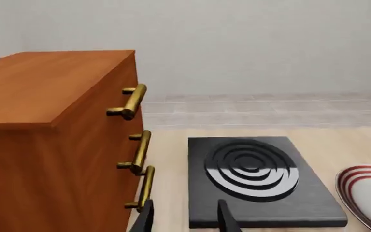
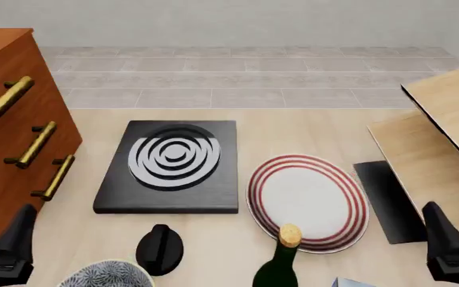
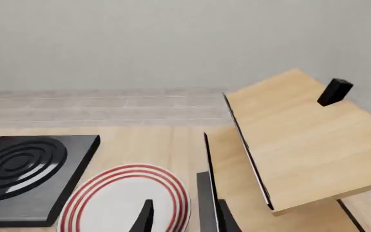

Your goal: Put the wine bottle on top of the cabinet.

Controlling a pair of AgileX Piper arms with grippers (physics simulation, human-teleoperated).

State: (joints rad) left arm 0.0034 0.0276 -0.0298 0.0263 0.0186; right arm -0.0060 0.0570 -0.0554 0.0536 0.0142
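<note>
- The wine bottle (image 2: pixel 281 266) stands upright at the near edge of the tabletop (image 2: pixel 293 128), only its tan cork and dark green shoulders in the front view, just in front of the near rim of the red-ringed white plate (image 2: pixel 308 200).
- The cabinet (image 2: pixel 6 149), reddish-brown with three brass bar handles, stands along the left edge of the tabletop; its flat top (image 1: pixel 31 84) is bare in the left wrist view.
- The left gripper (image 1: pixel 184 218) hangs low beside the cabinet's front, its fingers (image 1: pixel 227 217) parted and holding nothing, pointing toward the black hob plate with concentric rings (image 2: pixel 172 164).
- The right gripper (image 3: pixel 182 217) sits at the near right corner, fingers (image 3: pixel 144 216) apart and empty, to the right of the plate.
- A black knob (image 2: pixel 159 248) lies near the front edge, left of the bottle; beside it shows what seems to be a patterned bowl rim (image 2: pixel 106 275).
- Pale wooden panels (image 2: pixel 444 128) lean at the right edge.
</note>
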